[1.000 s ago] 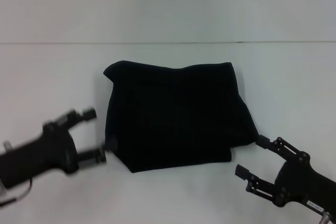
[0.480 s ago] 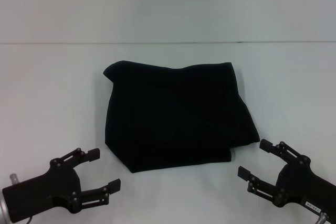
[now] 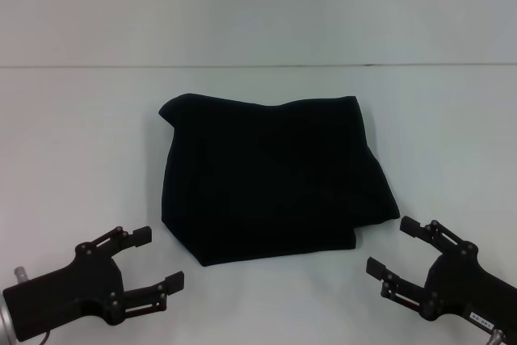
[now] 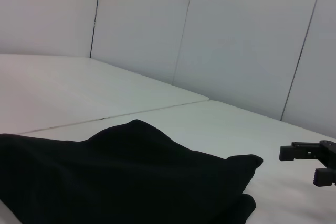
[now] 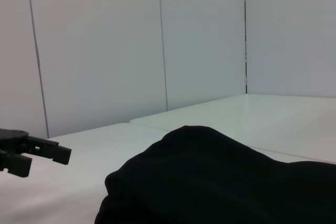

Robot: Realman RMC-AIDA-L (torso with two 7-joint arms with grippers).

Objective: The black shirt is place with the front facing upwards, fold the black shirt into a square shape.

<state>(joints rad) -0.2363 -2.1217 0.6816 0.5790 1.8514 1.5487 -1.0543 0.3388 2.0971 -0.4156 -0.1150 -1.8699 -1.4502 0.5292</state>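
Black metal fingers stand spread wide and empty on both sides nearest the robot: the left gripper point(image 3: 159, 258) and the right gripper point(image 3: 391, 246), each just off a near corner of the black shirt point(image 3: 271, 177). The shirt lies folded into a rough rectangle mid-table point(image 3: 73, 143), longer side running left to right. No lettering or label shows on it. Each wrist view catches the opposite gripper beyond the cloth.
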